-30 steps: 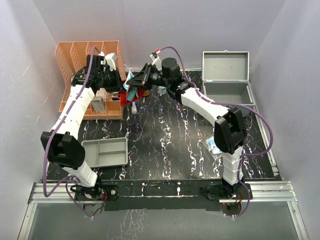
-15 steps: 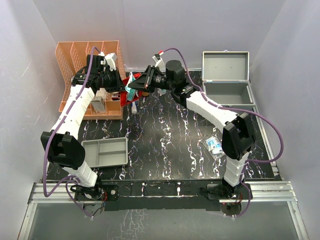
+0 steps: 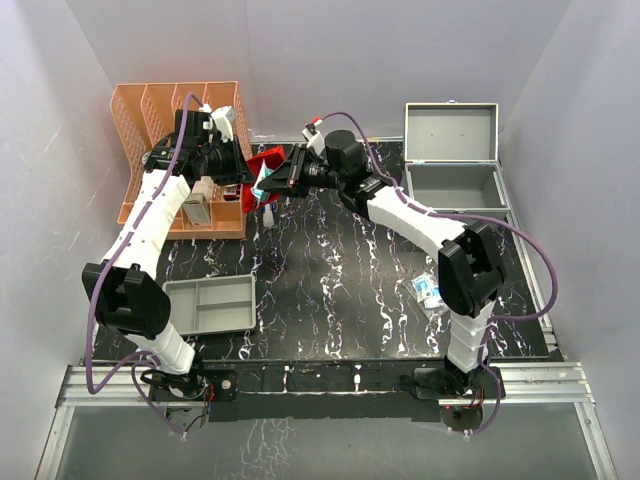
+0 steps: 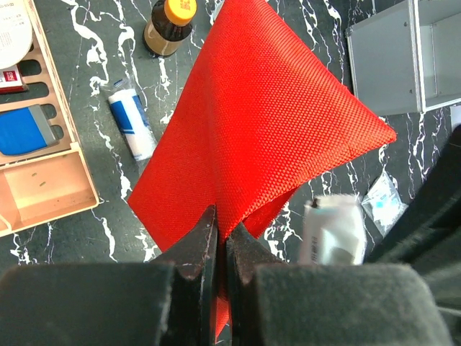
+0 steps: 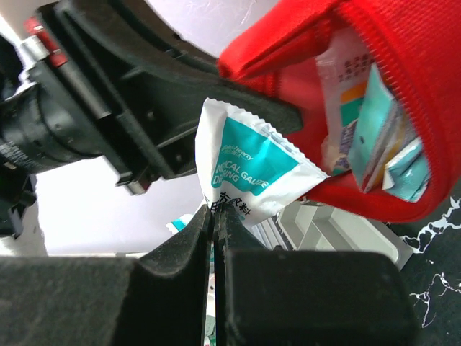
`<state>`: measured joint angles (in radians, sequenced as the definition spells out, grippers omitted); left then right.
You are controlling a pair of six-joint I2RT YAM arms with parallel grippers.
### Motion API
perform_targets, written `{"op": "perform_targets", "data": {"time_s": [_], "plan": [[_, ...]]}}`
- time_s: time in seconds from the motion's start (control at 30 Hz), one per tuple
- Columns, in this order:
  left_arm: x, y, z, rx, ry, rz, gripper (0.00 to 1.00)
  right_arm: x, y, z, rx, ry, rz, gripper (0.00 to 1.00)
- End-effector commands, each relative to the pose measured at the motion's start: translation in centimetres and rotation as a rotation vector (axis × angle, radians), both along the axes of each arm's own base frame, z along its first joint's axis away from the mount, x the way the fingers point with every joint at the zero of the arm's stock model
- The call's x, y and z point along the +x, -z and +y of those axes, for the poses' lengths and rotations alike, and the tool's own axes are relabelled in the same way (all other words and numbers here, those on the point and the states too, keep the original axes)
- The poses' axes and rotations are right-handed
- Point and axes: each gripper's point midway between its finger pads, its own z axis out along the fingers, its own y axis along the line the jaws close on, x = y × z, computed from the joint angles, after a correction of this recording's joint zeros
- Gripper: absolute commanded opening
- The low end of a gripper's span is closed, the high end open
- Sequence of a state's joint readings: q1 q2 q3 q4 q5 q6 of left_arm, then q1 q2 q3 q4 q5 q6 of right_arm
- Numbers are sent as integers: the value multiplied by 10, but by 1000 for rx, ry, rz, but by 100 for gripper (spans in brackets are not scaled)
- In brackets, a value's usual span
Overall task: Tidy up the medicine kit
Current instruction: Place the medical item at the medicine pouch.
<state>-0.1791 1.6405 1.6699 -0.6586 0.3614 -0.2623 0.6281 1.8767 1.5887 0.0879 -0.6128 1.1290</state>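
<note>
Far left of the overhead view: orange slotted organiser against the back wall, shallow grey divided tray lower down near the arm bases. In the left wrist view, an orange compartment box at the left edge, then a blue-and-white tube and a brown bottle with an orange cap on the dark marbled table. Just right of the organiser, left gripper pinched tight on a fold of the red pouch, fabric hanging lifted off the table. Immediately right again, right gripper clamped on the bottom corner of a white-and-teal gauze dressing packet, packet's top at the pouch mouth, several other sachets visible inside; going in or coming out, impossible to say. Further right, loose small packets on the table. Upper right corner: the medicine kit, grey metal, lid standing open, well apart from both grippers. Likely trouble from here: a corner-only pinch on slick foil, so a slip or twist of the packet against the pouch lip; a one-fold hold on the pouch, so a sagging or tilting mouth and spilled sachets; two wrists crowded nose to nose, so a knock between fingers on any careless pull.
</note>
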Motion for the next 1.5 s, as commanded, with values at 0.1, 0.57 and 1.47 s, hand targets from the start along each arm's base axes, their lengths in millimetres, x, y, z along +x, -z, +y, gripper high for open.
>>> {"op": "perform_targets", "data": {"time_s": [0.1,0.57,1.47], "plan": [[-8,-27,-6,-35,28,-60,0,28,0,8,-6,19,-14,0],[-9,-27,-9,-44,41,-56,0,86,0,-24,-46,150,-25,0],[-4,-22,-11,-47,42,-43,0,76,4,-47,-219,190,-21,45]]}}
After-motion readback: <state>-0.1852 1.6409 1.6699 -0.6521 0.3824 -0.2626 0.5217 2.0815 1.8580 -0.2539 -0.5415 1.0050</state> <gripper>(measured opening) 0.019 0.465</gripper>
